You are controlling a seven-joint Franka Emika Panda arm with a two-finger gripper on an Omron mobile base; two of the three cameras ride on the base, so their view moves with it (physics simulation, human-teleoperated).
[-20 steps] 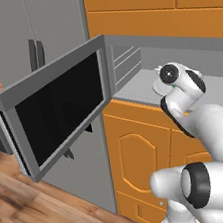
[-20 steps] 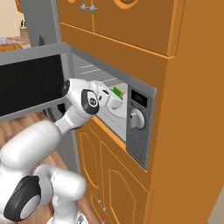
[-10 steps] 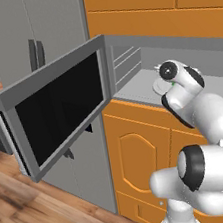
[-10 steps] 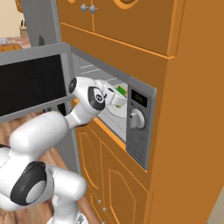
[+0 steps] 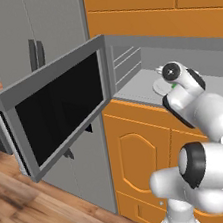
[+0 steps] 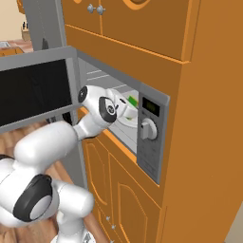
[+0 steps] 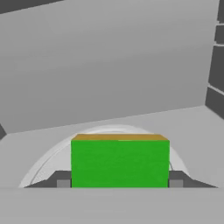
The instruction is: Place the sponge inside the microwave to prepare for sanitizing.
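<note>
The bright green sponge (image 7: 120, 162), with a tan top edge, sits between the two dark fingertips (image 7: 63, 180) of my gripper (image 7: 119, 181), which is shut on it. It hangs just over the white round turntable (image 7: 43, 162) inside the microwave (image 6: 151, 142). In the right base view a bit of the sponge (image 6: 133, 100) shows past my wrist inside the cavity. In the left base view my hand reaches over the turntable (image 5: 158, 86), and a sliver of the sponge (image 5: 173, 86) peeks out beside it.
The microwave door (image 5: 58, 114) stands swung wide open to the left. Its side panel carries a dial knob (image 6: 147, 128) and a small display (image 6: 151, 106). Orange cabinets (image 6: 128, 33) sit above and below. A grey fridge (image 5: 30, 29) stands to the left.
My arm has shifted its elbow, and the hand with the sponge has edged slightly deeper into the microwave. The grip has not changed.
</note>
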